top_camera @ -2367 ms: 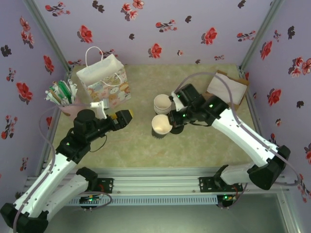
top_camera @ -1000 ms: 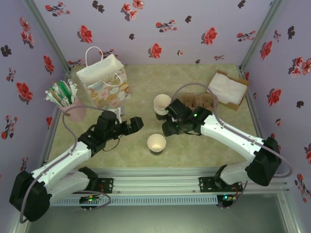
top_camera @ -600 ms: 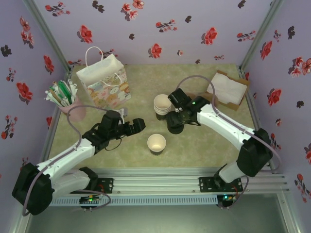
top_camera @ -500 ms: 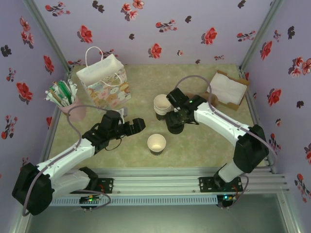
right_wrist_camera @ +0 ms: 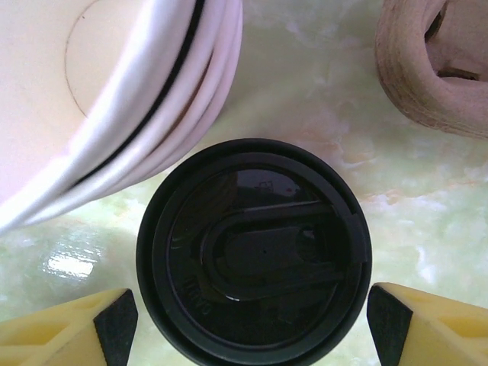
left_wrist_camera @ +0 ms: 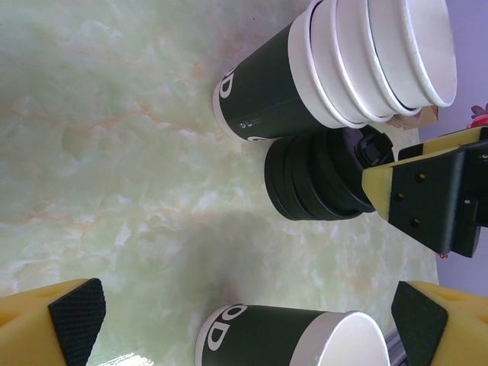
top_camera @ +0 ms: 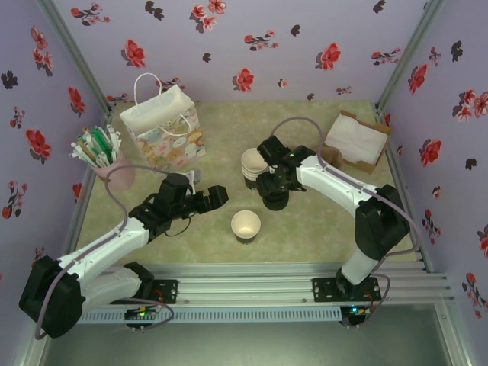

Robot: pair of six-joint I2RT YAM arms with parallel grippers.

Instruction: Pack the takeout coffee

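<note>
The lidded takeout coffee is out of view. A lone lidless dark-sided cup (top_camera: 245, 225) stands at the table's front centre, and in the left wrist view this cup (left_wrist_camera: 282, 339) lies low between my open left gripper (left_wrist_camera: 248, 320) pads. The left gripper (top_camera: 213, 197) hovers just left of it, apart. My right gripper (top_camera: 272, 188) is open above the pile of loose black lids (top_camera: 276, 202). In the right wrist view the top lid (right_wrist_camera: 253, 255) sits between the spread fingers of the right gripper (right_wrist_camera: 252, 320), untouched. The stack of lidless cups (top_camera: 254, 164) stands right beside the lids.
A cartoon-animal gift bag (top_camera: 160, 126) stands open at the back left, with a pink holder of stirrers (top_camera: 103, 152) to its left. A cardboard tray with white napkins (top_camera: 354, 141) lies back right. A brown pulp carrier (right_wrist_camera: 435, 69) sits behind the lids.
The lone cup went from beside the right gripper to the front centre. The right gripper swung back over the lid pile. The left gripper reached right toward the cup.
</note>
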